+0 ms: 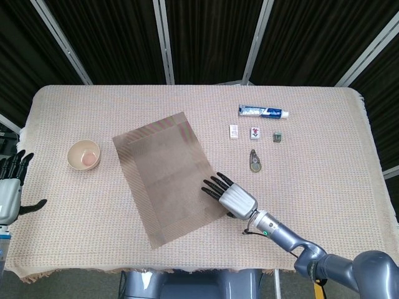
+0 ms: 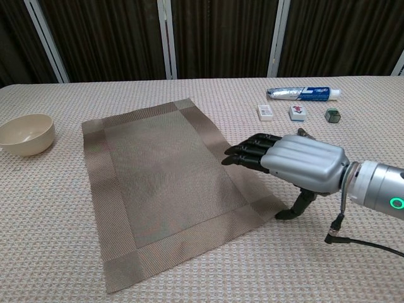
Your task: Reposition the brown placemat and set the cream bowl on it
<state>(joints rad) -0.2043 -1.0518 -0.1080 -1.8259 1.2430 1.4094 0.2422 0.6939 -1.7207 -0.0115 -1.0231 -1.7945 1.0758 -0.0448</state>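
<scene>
1. Brown placemat (image 1: 167, 177) lies flat on the woven beige surface (image 1: 324, 156), skewed, long side running diag. from upper left to lower right; near-centre, left of middle
2. Right robot hand (image 2: 297, 163) palm-down, fingers (image 2: 249, 153) stretched fwd and slightly spread, tips over the mat's right border near its lower-right corner. Holds nothing. Thumb (image 2: 295, 208) points down toward the surface at the mat edge. Can't tell from either view if the fingertips actually press the mat or hover just above
3. Left robot hand (image 1: 9, 190) at far left edge of the head view, off the surface side, fingers apart, empty. Not seen in the chest view
4. Cream bowl (image 2: 25, 134) upright on the surface, left of the mat, apart from it, nothing touching it. Something pinkish inside per head view, too small to ID
5. Other items, upper right, well apart from the mat: toothpaste tube (image 1: 263, 112), two small white tiles (image 1: 244, 131), a small dark cube (image 1: 277, 137), a small greenish object (image 1: 255, 161), unclear what
6. Step in hand (judgement): mat-repositioning phase, right robot hand pushing the mat's corner with its thumb. Bowl step not yet begun
7. Next move calls for (judgement): thumb under the thin mat's right edge, then a pinch to lift it w/o catching the cloth below. Bowl is nearest the left robot hand, so a rim or side grasp from there, lift, and set down inside the mat's inner panel
</scene>
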